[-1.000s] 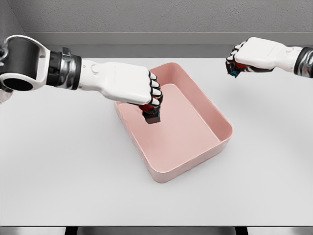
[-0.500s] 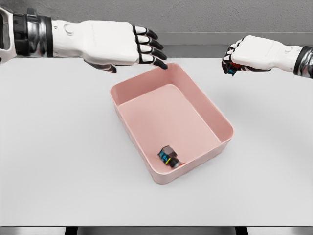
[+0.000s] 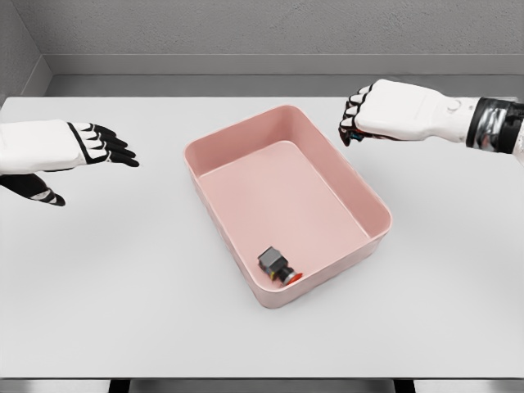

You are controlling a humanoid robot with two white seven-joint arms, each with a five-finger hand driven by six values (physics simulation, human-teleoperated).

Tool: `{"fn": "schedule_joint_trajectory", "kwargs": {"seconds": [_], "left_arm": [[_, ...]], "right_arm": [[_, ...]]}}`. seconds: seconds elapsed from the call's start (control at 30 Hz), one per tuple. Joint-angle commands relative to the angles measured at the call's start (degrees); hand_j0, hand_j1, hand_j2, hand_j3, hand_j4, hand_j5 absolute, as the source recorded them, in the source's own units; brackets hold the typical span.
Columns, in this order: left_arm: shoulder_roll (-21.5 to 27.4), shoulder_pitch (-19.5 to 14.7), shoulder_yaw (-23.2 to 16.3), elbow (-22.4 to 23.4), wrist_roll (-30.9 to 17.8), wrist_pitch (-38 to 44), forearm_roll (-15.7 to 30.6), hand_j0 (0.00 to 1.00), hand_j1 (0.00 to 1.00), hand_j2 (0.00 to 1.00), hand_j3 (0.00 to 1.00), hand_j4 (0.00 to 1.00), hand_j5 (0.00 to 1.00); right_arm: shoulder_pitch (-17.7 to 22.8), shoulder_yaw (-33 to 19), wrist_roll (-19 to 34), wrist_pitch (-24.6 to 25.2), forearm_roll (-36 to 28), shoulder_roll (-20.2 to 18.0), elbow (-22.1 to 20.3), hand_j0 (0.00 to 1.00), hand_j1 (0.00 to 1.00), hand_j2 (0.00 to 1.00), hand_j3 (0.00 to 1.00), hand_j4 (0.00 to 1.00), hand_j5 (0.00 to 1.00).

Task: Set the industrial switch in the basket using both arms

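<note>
With one switch (image 3: 277, 266) lying in the pink basket (image 3: 370, 196) and the left hand (image 3: 78, 146) released, the right hand (image 3: 360, 123), clenched on a second switch, likely must reach over the basket and let go.

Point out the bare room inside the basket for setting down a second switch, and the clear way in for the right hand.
The pink basket floor is bare from its far wall down to mid-floor; only the near corner is taken by the industrial switch. The right hand, curled shut, hangs just outside the far right rim, nothing between. The left hand is open, well off at the left.
</note>
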Motion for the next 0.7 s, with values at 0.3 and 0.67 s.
{"fn": "schedule_joint_trajectory", "kwargs": {"seconds": [0.3,0.67], "left_arm": [[-1.8,0.3,-0.4,-0.3,-0.2,0.1,0.6,1.0,1.0,1.0,1.0,1.0,1.0],[-1.9,0.4,-1.3,-0.3,-0.2,0.1,0.6,1.0,1.0,1.0,1.0,1.0,1.0]], "right_arm": [[0.4,0.2,0.0,0.1,-0.4,4.3,-5.1,0.42,0.42,0.42,0.42,0.42,0.42],[1.8,0.6,0.0,0.1,-0.4,7.8,-5.4,0.68,0.68,0.68,0.68,0.68,0.68]]}}
